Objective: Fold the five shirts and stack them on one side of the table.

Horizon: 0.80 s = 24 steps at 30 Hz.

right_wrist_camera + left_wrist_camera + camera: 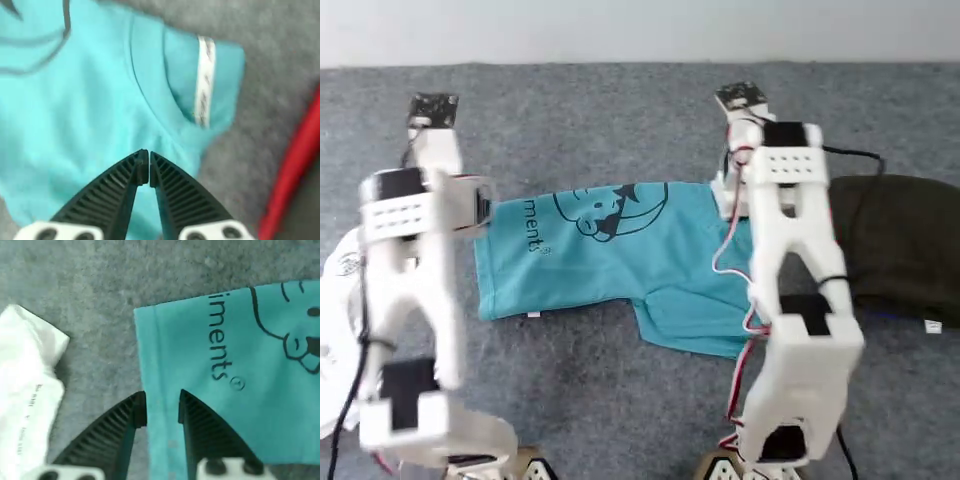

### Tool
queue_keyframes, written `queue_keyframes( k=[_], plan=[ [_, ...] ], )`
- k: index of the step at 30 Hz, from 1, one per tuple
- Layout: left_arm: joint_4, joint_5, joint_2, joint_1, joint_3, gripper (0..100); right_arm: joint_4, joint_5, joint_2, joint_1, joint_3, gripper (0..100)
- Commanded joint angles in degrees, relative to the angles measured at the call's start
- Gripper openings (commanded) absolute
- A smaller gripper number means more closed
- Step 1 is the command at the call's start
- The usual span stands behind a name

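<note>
A teal shirt with a dark printed drawing lies flat in the middle of the grey table, one sleeve pointing toward the front. My left gripper is open at the shirt's left hem, one finger over the bare table and the other above the fabric. My right gripper is shut, fingertips together, low over the teal shirt next to its collar and white neck label. I cannot tell whether it pinches any cloth.
A white shirt lies bunched at the table's left edge, close to the left arm. A dark shirt lies at the right, behind the right arm. The edge of a red cloth runs beside the collar.
</note>
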Motion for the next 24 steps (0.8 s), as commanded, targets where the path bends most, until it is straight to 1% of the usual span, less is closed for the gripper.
queue_keyframes(
  k=[1,3,6,10,12,14,18,20,24],
  plan=[
    [-5.63,5.01,11.34,3.78,-2.59,11,-0.66,-1.85,5.93,-1.36,-10.90,0.9],
    [-5.54,5.54,18.37,2.64,-4.70,7,-0.84,-2.02,10.77,-0.84,-14.68,0.9],
    [1.32,8.35,24.53,-0.18,-13.76,3,-0.31,-2.02,17.27,1.36,-20.13,0.9],
    [2.37,9.05,28.66,-1.85,-22.46,3,-0.84,-2.11,24.75,4.09,-27.08,0.9],
    [1.58,8.88,30.77,-1.85,-24.66,5,-0.40,-2.11,28.18,4.79,-29.98,0.9],
    [1.76,7.38,32.18,-1.58,-27.21,7,-0.04,-2.11,30.64,5.23,-33.05,0.9],
    [4.75,2.73,33.32,-1.58,-32.31,7,3.56,-1.76,32.75,5.41,-38.59,0.9],
    [7.30,0.88,32.79,-1.58,-34.68,7,6.73,-1.76,32.84,4.70,-40.97,0.9],
    [15.03,-3.96,30.77,-1.58,-40.57,7,13.85,-1.67,32.22,3.91,-48.44,0.9]
  ],
)
